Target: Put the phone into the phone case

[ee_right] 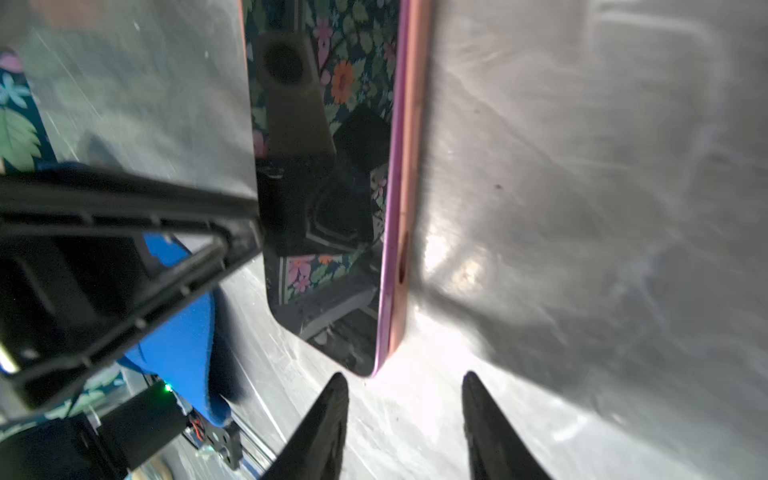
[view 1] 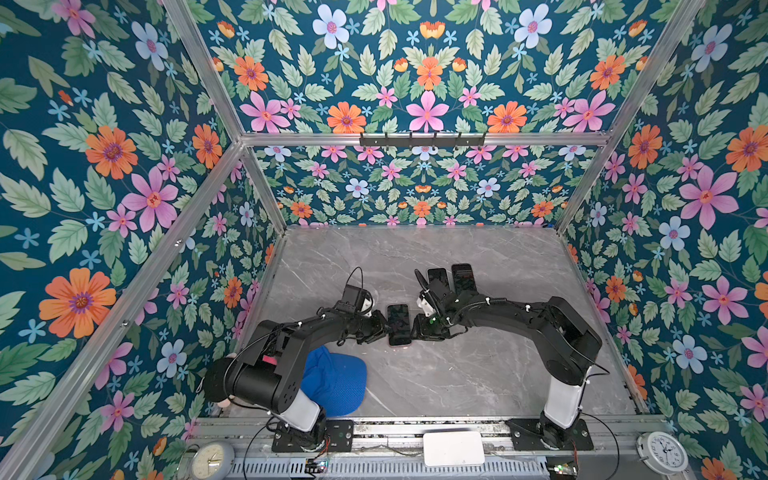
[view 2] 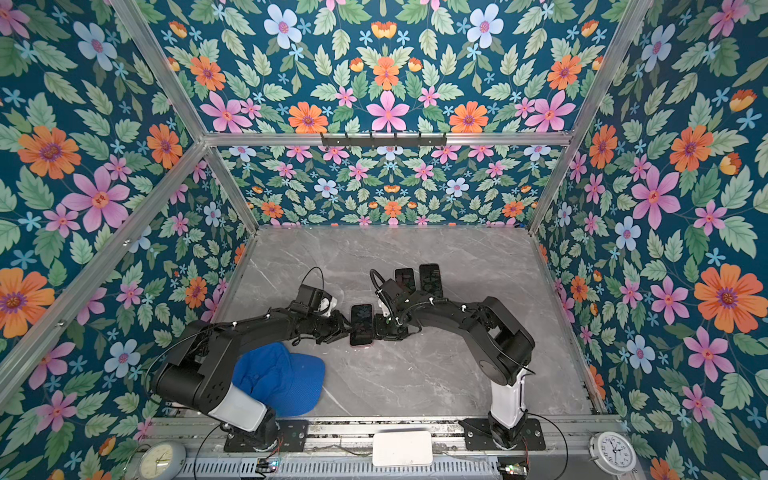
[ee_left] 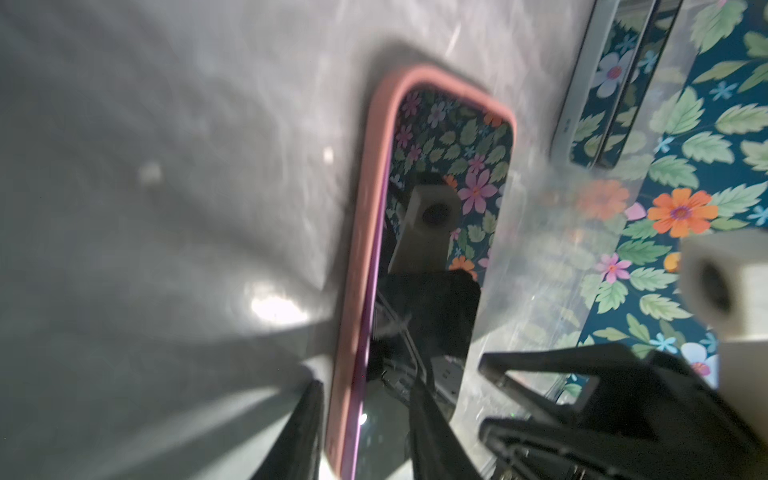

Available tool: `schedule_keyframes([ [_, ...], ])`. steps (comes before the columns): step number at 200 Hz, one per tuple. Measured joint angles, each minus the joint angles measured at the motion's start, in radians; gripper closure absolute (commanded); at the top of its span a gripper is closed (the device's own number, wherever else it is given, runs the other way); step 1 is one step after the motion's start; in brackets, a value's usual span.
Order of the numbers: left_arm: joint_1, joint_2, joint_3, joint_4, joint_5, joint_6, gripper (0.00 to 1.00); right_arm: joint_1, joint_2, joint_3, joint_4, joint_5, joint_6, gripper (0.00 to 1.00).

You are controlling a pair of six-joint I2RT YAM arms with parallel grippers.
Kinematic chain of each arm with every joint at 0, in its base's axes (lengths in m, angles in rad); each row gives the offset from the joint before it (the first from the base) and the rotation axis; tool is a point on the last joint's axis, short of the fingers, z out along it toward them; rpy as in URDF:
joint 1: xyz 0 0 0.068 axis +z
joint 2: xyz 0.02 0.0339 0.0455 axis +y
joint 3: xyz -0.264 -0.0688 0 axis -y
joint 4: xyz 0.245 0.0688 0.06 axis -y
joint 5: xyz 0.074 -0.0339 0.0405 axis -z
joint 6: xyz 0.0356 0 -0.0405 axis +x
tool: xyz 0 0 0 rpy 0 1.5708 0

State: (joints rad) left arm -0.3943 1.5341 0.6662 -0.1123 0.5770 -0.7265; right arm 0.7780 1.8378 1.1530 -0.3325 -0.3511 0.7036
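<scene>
The left arm (view 1: 291,332) and the right arm (view 1: 519,311) bend low and reach inward to opposite sides of the phone (view 1: 399,324). The left gripper (ee_left: 365,399) straddles its edge, grip unclear. The right gripper (ee_right: 403,374) stands apart and empty at its corner.

Pink phone case (ee_left: 360,249), blue cap (view 1: 336,384), grey marbled table (view 1: 465,374)

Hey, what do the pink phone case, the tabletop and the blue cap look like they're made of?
Phone case: probably soft silicone or rubber; the pink rim is matte with rounded corners and no glare.
Tabletop: grey marble-look stone or laminate, can't tell which; it has pale veins and glossy highlights.
Cap: matte blue fabric, creased at the crown; the brim looks finely meshed.
</scene>
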Motion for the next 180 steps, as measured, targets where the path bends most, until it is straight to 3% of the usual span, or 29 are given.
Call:
schedule_keyframes([
  [61, -0.069, -0.129, -0.024, -0.135, -0.048, -0.037, 0.72, 0.021, -0.011, -0.033, 0.084, 0.008, 0.052, 0.51],
  [180, -0.114, -0.060, 0.066, -0.238, -0.132, -0.034, 0.77, 0.025, 0.017, -0.021, 0.112, -0.025, 0.055, 0.50],
])
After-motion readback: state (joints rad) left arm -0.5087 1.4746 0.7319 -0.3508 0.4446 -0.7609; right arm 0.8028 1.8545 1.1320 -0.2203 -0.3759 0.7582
